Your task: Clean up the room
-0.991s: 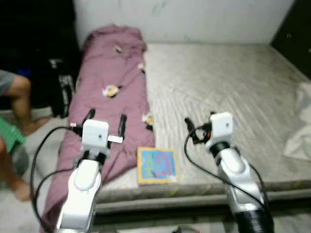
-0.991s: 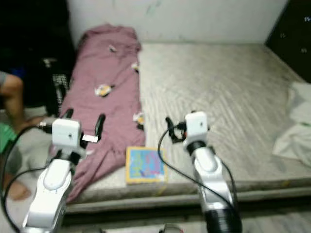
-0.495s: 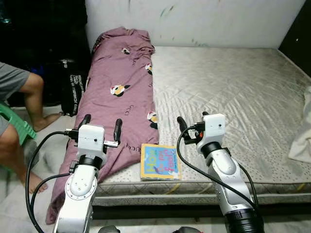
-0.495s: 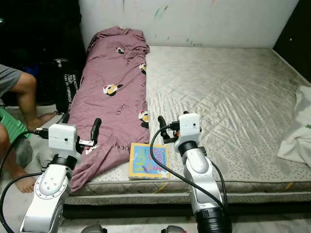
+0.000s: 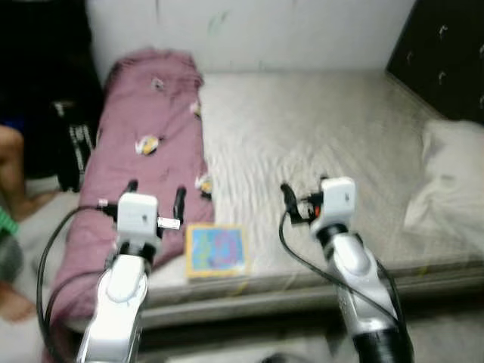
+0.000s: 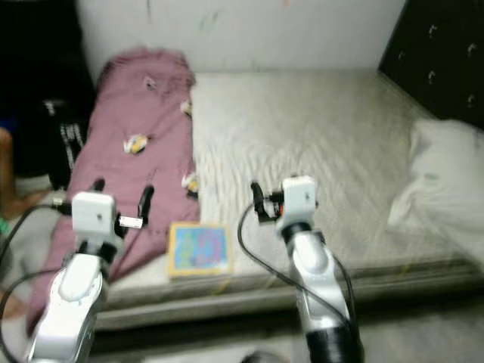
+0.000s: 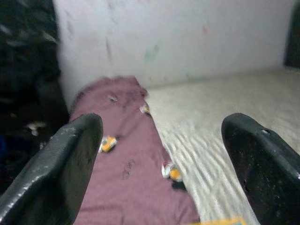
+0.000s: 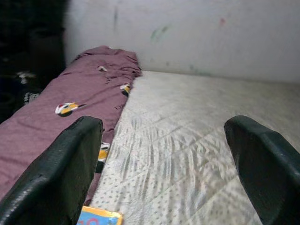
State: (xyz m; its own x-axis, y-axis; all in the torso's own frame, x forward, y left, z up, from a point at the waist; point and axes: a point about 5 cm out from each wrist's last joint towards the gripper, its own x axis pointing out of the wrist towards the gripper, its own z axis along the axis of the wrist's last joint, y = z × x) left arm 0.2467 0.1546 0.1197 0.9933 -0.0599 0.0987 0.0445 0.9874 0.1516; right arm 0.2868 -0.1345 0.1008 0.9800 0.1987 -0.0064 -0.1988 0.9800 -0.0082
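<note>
- Mattress (image 5: pixel 318 136): bare, quilted, grey-beige, rectangular.
- Blanket (image 5: pixel 136 144): mauve printed cloth, long axis running from the near edge toward the wall, along the mattress's left side.
- Pillow (image 5: pixel 446 189): white, soft, at the right edge.
- Book (image 5: pixel 217 250): flat, square, yellow-bordered, blue cover, near the front edge.
- Left gripper (image 5: pixel 155 198): jaws wide apart, empty.
- Right gripper (image 5: pixel 306 198): jaws wide apart, empty.

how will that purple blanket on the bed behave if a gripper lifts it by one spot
The purple blanket lies wrinkled along the mattress edge, so it is probably floppy and would drape and trail. It is long and bunched, so likely bulky rather than heavy.
</note>
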